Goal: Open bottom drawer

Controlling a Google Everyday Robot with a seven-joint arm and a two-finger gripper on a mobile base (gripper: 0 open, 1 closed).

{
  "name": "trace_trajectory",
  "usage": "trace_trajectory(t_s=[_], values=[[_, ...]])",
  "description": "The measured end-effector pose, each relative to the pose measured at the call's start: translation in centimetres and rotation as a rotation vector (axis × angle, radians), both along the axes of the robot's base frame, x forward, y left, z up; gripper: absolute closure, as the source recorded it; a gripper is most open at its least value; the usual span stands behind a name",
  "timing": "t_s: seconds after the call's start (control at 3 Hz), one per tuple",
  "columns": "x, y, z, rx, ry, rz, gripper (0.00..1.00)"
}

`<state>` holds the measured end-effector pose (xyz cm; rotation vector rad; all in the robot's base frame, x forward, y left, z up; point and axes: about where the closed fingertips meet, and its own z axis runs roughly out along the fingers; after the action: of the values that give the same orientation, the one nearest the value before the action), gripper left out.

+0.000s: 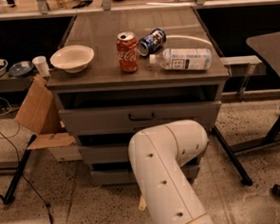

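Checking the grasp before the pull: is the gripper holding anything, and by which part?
Cannot be told: the gripper is hidden behind the white arm, down by the bottom drawer.

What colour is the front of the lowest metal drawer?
The bottom drawer is plain grey, camera view. The gripper is hidden behind the white arm.

White arm point(167, 174) bent at elbow, angled forward — pincer hidden behind it
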<state>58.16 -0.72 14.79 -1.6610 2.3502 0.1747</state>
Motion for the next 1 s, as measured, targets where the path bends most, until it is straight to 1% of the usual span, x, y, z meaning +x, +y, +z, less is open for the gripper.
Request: trace_trajectory(t_s=[0.67, 1.0], values=[[-1.38, 0.02, -0.92, -0.002, 0.051, 0.016, 0.0], [-1.38, 0.02, -0.67, -0.002, 0.051, 0.016, 0.0]])
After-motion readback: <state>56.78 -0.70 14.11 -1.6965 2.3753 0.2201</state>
